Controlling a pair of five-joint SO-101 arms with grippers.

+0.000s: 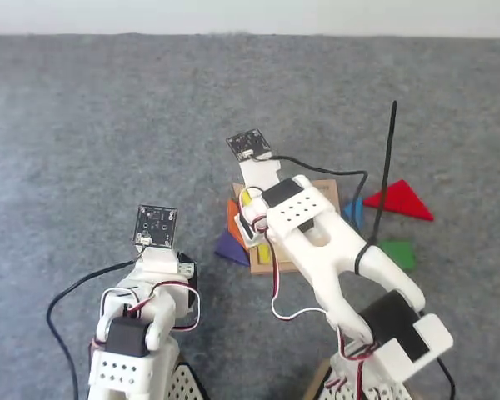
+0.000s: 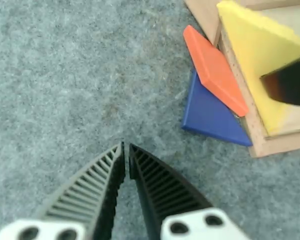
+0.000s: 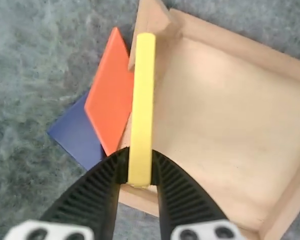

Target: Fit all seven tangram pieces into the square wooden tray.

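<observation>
None of the seven pieces lies flat in the square wooden tray (image 3: 240, 37) yet, as far as we can tell: the stretch of tray floor across the centre and right of the right wrist view is bare wood. We judge the task to be at its first placement, with everything else left to do.

The right tool (image 3: 140, 157) is clamped on the flat yellow tangram piece (image 3: 142, 110). It holds the piece upright on its edge, along the tray's left wall in that frame. We cannot tell whether the piece touches the rim. It looks like a thick, smooth slab with a rounded edge, and we expect it must tip flat before it can seat.

Just left of the tray, an orange parallelogram (image 3: 110, 95) lies partly over a dark blue triangle (image 3: 75, 135) on the grey carpeted surface (image 1: 108, 108). In the centre right of the high view, beyond the tray, lie a red triangle (image 1: 400, 202), a green square (image 1: 397, 252) and a light blue piece (image 1: 354, 212), the last partly hidden by the arm.

The left tool (image 2: 126, 147) is pinched together on nothing, over bare surface at the lower centre of its own frame.
</observation>
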